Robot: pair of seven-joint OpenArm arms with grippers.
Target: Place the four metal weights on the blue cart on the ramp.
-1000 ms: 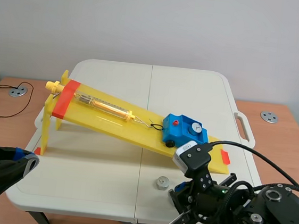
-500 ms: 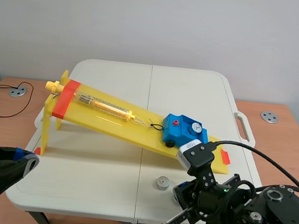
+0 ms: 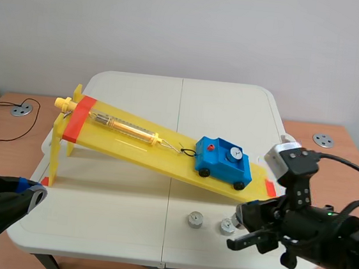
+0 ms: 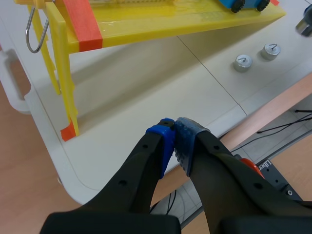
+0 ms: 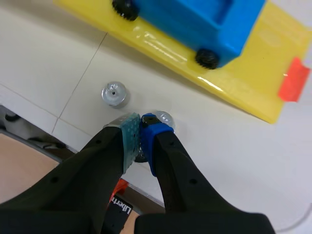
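Noted left claw [image 4: 174, 141] pressed together, empty; right claw closed on a metal weight; two metal weights [image 3: 194, 220] [image 3: 227, 226] on worktop [image 3: 127, 200] beside right claw; blue cart [image 3: 223, 159] on ramp [image 3: 120, 146].

You have the blue cart [image 3: 223, 163] resting on its black wheels low on the yellow ramp [image 3: 121, 142]. Upright on the table [image 3: 113, 211] before it stand one small silver metal weight [image 3: 194, 220] and a second weight [image 3: 227, 226], near but apart

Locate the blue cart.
In the scene view the blue cart sits at the low end of the yellow ramp, right of centre.
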